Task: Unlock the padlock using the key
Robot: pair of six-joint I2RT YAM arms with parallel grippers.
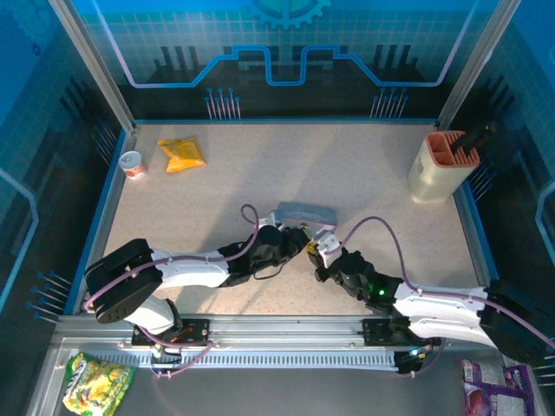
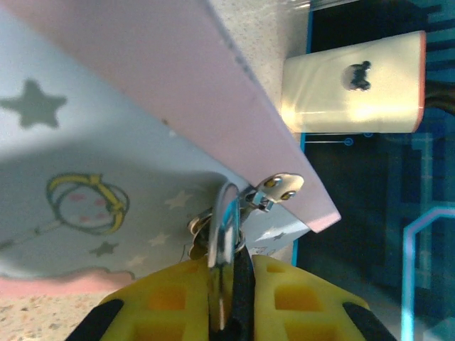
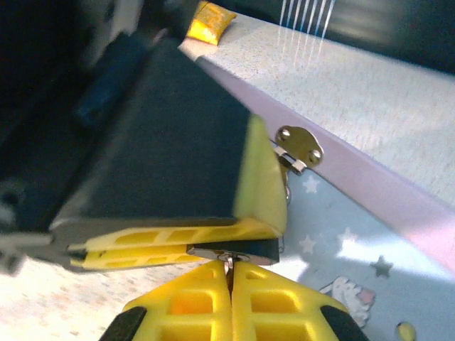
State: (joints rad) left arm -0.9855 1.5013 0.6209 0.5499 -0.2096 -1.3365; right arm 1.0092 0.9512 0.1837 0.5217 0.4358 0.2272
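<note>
Left gripper (image 2: 229,277) clamps padlock (image 2: 225,213) beside tin (image 2: 85,177); right gripper (image 3: 229,275) pinches key (image 3: 229,263), tip in padlock body. Already inserted, apparently; next needs twist.

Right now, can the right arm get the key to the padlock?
Yes, it is already there. The right pincer pinches the key just under the padlock, which the left pincer holds by the tin's hasp. The key sits in the padlock, though the keyhole is hidden.
</note>
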